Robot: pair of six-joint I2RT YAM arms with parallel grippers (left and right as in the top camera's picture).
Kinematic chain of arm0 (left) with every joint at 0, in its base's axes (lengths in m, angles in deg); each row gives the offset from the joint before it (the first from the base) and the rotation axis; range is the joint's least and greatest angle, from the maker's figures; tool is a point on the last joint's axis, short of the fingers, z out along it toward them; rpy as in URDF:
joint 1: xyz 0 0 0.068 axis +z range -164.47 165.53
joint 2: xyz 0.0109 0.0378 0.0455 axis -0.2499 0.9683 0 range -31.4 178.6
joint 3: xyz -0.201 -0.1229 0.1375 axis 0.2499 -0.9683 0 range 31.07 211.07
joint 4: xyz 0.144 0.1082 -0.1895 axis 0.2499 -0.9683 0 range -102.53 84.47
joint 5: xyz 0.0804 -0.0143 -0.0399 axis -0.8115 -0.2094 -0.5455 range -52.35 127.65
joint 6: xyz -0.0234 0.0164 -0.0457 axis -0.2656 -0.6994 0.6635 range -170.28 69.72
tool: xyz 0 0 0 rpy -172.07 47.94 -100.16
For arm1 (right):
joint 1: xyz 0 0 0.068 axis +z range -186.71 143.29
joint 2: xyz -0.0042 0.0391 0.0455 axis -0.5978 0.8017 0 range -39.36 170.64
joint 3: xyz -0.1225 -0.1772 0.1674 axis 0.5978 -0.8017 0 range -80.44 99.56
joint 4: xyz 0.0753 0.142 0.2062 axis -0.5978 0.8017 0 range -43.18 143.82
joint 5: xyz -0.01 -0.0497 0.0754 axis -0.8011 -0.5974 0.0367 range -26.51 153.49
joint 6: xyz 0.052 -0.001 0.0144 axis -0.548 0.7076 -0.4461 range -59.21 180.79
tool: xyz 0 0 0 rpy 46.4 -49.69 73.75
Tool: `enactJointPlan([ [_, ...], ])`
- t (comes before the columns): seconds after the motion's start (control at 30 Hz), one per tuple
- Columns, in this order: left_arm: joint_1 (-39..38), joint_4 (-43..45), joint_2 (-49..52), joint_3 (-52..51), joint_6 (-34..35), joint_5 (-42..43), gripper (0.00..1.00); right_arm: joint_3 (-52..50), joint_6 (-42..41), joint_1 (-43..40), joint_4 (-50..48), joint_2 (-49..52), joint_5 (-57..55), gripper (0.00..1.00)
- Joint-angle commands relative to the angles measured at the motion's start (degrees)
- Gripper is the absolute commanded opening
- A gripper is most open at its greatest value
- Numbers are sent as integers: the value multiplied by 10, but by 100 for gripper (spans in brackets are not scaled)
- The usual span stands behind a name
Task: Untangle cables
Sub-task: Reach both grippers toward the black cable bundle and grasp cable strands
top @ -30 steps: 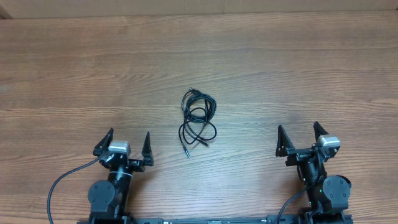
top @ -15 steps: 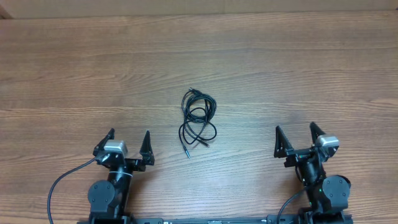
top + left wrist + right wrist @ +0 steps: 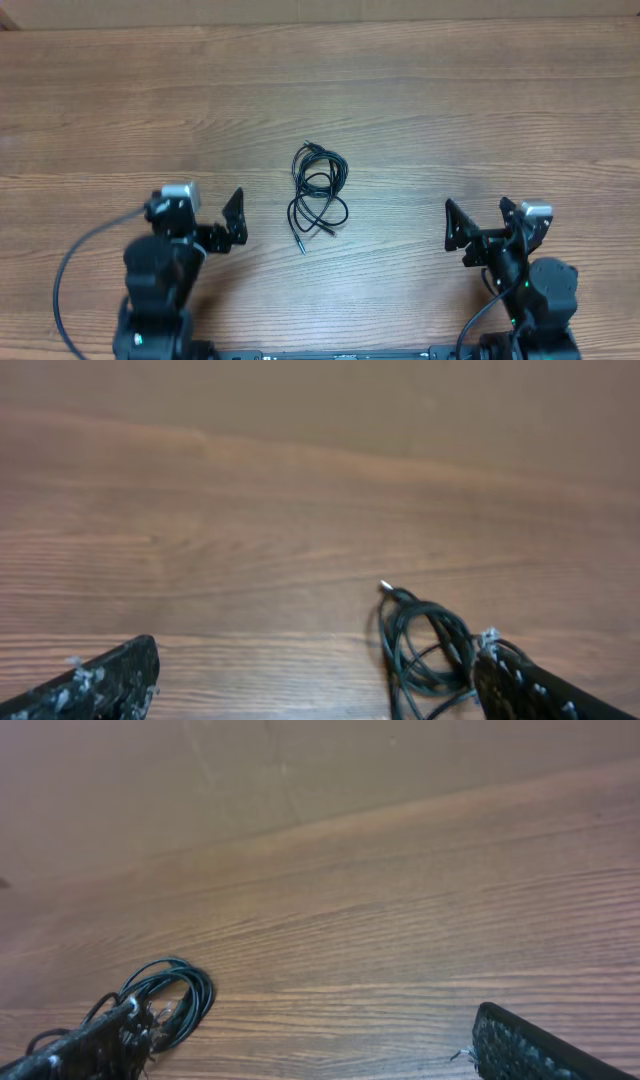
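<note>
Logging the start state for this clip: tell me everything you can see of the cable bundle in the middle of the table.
The cables are thin, black, flexible wires bunched in a loose tangle of overlapping loops lying flat at the middle of the wooden table. One plug end trails toward the robot; a silver-tipped end pokes out on the far side. Their number cannot be told. Only the table touches them.

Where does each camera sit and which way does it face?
Overhead: above the table, looking straight down; cables mid-table, left arm and right arm at bottom.
Left wrist: on the left arm, facing forward across the table; open jaws at both bottom corners, cables lower right.
Right wrist: likewise on the right arm, jaws in both corners; cables lower left.
Shared: cables in all three.
</note>
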Motion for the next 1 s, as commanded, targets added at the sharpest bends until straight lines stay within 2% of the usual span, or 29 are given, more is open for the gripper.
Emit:
enactJointPlan([
  [0.0, -1, -19, 96, 87, 8, 57, 100, 56, -2, -3, 11, 52, 19, 100],
  [0.37, -2, -125, 380, 329, -6, 184, 100, 200, -2, -3, 96, 247, 84, 100],
  [0.53, -25, -187, 471, 399, -64, 170, 100, 262, -2, -3, 173, 330, 85, 100],
  [0.73, -71, -299, 532, 476, -97, 70, 100, 299, -2, -3, 216, 400, 84, 100],
  [0.83, -83, -310, 538, 477, -108, 40, 100, 299, -2, -3, 216, 414, 84, 100],
  [0.97, -84, -299, 542, 475, -85, 53, 100, 299, -2, -3, 213, 419, 85, 100],
])
